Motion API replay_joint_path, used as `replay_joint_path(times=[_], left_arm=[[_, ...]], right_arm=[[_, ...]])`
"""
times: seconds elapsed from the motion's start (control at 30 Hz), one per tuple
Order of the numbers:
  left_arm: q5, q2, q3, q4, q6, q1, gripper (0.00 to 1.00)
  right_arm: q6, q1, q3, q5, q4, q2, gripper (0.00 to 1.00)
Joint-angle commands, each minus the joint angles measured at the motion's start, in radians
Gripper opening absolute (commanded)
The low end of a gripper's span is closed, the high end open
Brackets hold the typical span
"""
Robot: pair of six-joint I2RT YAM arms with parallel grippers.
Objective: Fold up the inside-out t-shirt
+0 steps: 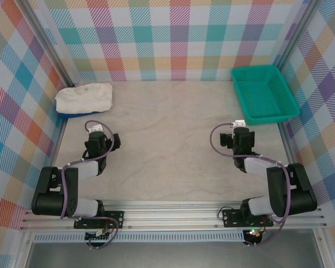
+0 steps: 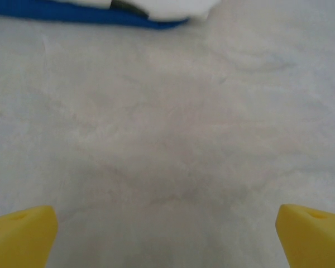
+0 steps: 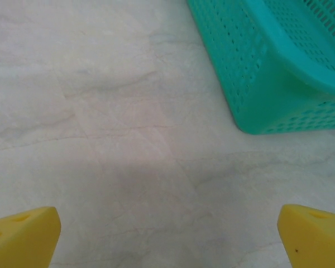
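We note the shirt (image 1: 85,98) bunched ahead and slightly left of the left gripper (image 1: 102,135), long axis crosswise (atop blue cloth (image 2: 72,15)), well apart from the right gripper (image 1: 238,133); both jaws gape empty.

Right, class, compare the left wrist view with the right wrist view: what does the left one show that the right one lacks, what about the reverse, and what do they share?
Left wrist view, not the right: the edge of the white t-shirt at the top, with a blue cloth under it. Right wrist view, not the left: a teal mesh basket at upper right, standing on the table. Both: the pale marbled table and yellow fingertips wide apart in the bottom corners. The left gripper and right gripper are open, holding nothing.
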Motion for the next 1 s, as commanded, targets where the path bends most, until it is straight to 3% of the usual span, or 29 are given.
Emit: replay_joint_path(times=[0.0, 0.13, 0.2, 0.23, 0.37, 0.4, 0.97], left_arm=[[0.011, 0.029, -0.023, 0.227, 0.054, -0.012, 1.0], [0.03, 0.185, -0.036, 0.395, 0.066, -0.011, 1.0], [0.051, 0.179, 0.008, 0.291, 0.08, -0.015, 1.0], [0.049, 0.186, 0.002, 0.322, 0.083, -0.017, 1.0], [0.051, 0.183, 0.006, 0.309, 0.086, -0.017, 1.0], [0.05, 0.183, 0.007, 0.305, 0.086, -0.018, 1.0], [0.042, 0.183, 0.01, 0.3, 0.094, -0.028, 1.0]], right_arm=[[-0.055, -0.014, -0.019, -0.143, 0.2, 0.002, 1.0], [-0.033, -0.043, 0.01, -0.224, 0.171, 0.022, 1.0], [0.013, -0.076, -0.019, -0.287, 0.276, 0.069, 1.0], [0.022, -0.081, -0.025, -0.283, 0.327, 0.101, 1.0], [0.082, -0.144, -0.016, -0.343, 0.385, 0.183, 1.0], [0.095, -0.16, -0.002, -0.363, 0.308, 0.16, 1.0], [0.09, -0.163, -0.001, -0.371, 0.321, 0.165, 1.0]])
